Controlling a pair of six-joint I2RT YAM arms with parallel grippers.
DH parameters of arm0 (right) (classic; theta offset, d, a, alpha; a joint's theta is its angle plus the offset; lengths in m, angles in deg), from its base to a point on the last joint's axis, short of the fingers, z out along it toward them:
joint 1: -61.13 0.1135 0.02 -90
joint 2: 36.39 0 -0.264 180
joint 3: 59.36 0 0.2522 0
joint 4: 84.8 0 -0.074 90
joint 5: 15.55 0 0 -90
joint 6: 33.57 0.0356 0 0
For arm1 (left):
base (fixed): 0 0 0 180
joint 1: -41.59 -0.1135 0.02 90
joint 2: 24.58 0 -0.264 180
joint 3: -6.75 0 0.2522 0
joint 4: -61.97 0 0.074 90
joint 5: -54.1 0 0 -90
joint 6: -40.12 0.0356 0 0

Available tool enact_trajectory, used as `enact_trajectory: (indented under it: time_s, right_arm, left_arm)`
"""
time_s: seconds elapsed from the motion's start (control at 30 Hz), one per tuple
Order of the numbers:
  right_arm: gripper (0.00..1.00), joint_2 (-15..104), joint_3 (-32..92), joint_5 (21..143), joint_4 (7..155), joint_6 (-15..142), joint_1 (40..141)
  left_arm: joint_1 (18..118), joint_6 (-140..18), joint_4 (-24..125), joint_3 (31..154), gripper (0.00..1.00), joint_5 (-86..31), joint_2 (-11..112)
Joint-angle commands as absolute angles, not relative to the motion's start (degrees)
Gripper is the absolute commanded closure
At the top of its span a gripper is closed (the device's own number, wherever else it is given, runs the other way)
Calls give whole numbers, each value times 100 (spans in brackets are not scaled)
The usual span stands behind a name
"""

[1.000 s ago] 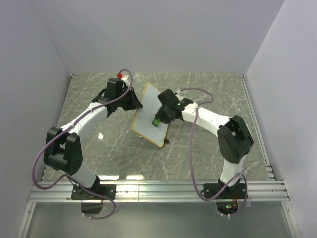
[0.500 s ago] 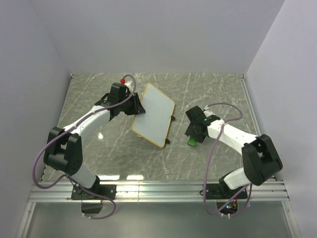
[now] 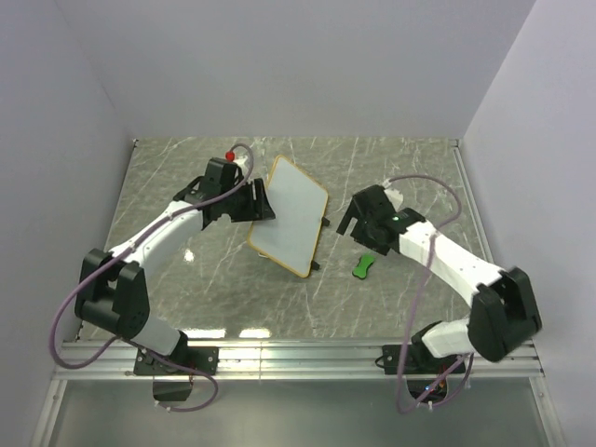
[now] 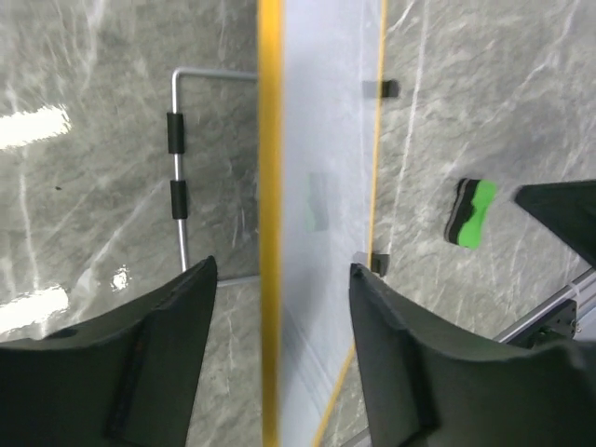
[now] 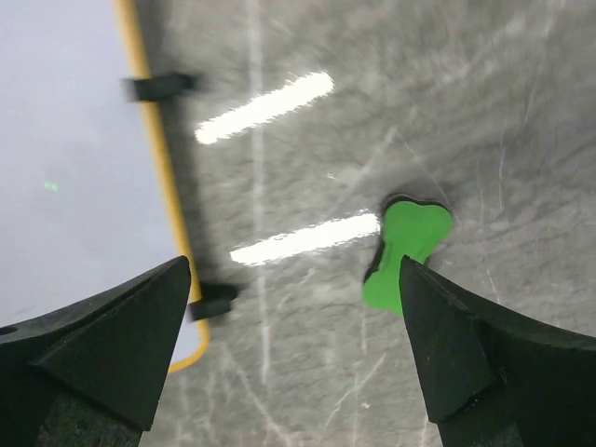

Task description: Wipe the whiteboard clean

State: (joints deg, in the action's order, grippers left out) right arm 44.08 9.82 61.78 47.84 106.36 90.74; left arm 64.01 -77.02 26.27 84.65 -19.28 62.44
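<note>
At the middle of the marble-patterned table (image 3: 410, 177) the whiteboard (image 3: 291, 214) stands tilted on its wire stand (image 4: 177, 168), its white face showing no marks that I can make out. The left gripper (image 3: 261, 207) sits at the board's left edge with its jaws spread; in the left wrist view the yellow frame runs between the fingers with a gap on each side. The right gripper (image 3: 354, 222) hangs to the right of the board, jaws wide apart and empty. The green eraser (image 3: 364, 266) lies flat on the table just near of it.

The wiping looks finished, so the step in hand is to let go and withdraw. The left arm should back away leftward with both fingers clear of the frame, since a brush could tip the propped board. The right arm should lift away from the eraser.

One second ago the right gripper pressed the eraser against the board's face and the left one clamped the frame. Half a second ago the eraser was being set down on the right. The board itself has not shifted.
</note>
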Motion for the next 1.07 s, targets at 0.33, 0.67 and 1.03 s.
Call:
enact_trajectory:
  time_s: [0.33,0.67,1.03]
  right_arm:
    - [0,1742,1381,6610,4551,9818,9242]
    - [0,-411,933,6435,4190,9528,9242]
    - [0,-695,995,5829,3917,9264,9233]
  left_arm:
    - [6339,-7186,1578,9320,24,-2921,4698]
    - [6032,-7168,1103,8398,20,-3361,3106]
    - [6023,-7334,699,8687,17,-4327,3008]
